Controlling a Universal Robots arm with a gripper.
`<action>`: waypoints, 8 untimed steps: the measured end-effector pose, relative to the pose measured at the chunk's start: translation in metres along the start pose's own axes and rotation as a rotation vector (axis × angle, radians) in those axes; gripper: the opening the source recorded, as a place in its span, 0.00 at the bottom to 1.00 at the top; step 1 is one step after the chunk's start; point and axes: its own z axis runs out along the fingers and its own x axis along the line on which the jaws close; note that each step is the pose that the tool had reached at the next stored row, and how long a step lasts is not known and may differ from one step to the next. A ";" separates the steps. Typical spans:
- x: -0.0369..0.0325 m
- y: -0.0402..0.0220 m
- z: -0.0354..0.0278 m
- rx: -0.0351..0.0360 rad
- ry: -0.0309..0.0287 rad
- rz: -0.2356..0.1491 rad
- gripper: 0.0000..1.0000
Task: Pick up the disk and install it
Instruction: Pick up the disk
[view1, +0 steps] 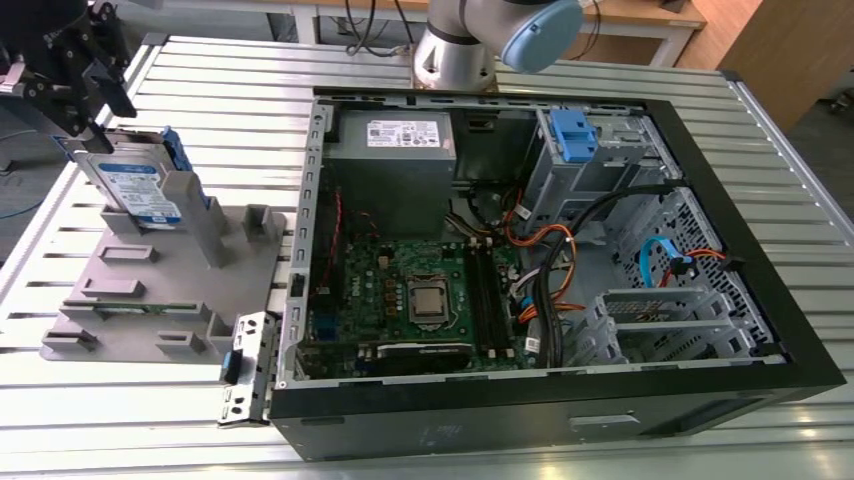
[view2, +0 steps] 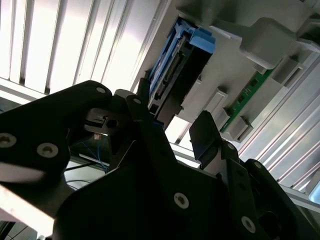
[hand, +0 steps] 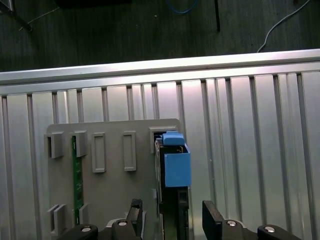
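The gripper (hand: 172, 214) is seen with its fingers spread apart, and nothing is clamped between them. The disk (hand: 176, 169) is stood on edge in a slot of the grey fixture (hand: 115, 145), directly ahead of the gap between the fingertips. In the first wrist view, space is left on both sides. The open computer case (view1: 801, 350) is placed well apart from the gripper, beyond the fixture.
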 end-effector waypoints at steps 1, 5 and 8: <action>0.0000 0.0000 0.0000 -0.0001 0.0000 0.000 0.59; 0.0000 0.0000 0.0004 -0.0034 0.0001 0.000 0.59; 0.0000 0.0000 0.0003 -0.0043 0.0004 0.000 0.59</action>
